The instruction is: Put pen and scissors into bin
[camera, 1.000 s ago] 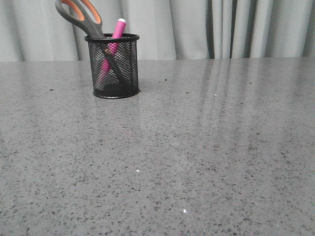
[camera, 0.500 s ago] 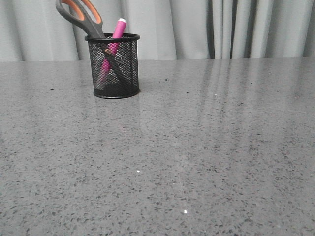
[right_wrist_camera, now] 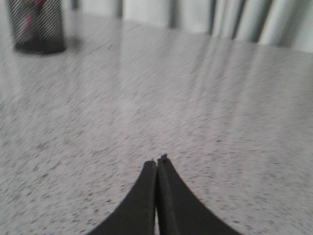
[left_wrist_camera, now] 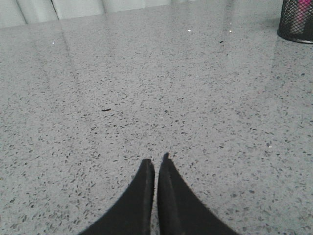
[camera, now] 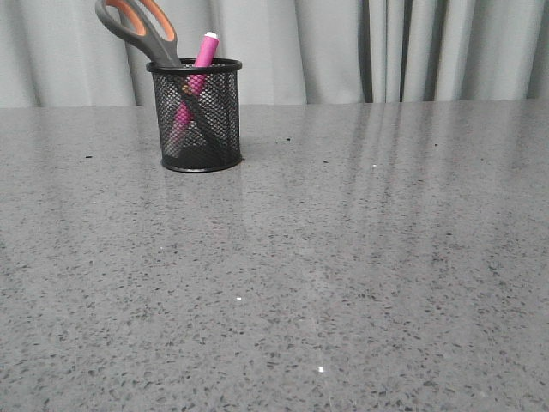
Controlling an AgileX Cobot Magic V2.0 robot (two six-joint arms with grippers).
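The black mesh bin (camera: 200, 120) stands upright at the far left of the table. The pink pen (camera: 202, 55) leans inside it, white tip up. The scissors (camera: 141, 28) stand in it blades down, grey and orange handles sticking out to the left. The bin also shows in the left wrist view (left_wrist_camera: 297, 20) and the right wrist view (right_wrist_camera: 37, 27), far from both grippers. My left gripper (left_wrist_camera: 156, 160) is shut and empty over bare table. My right gripper (right_wrist_camera: 157, 160) is shut and empty over bare table. Neither gripper shows in the front view.
The grey speckled table (camera: 343, 257) runs back to grey curtains (camera: 386, 47). A small dark speck (left_wrist_camera: 105, 109) lies on the table ahead of the left gripper.
The front view shifts very slightly; the bin, pen and scissors stay where they were.
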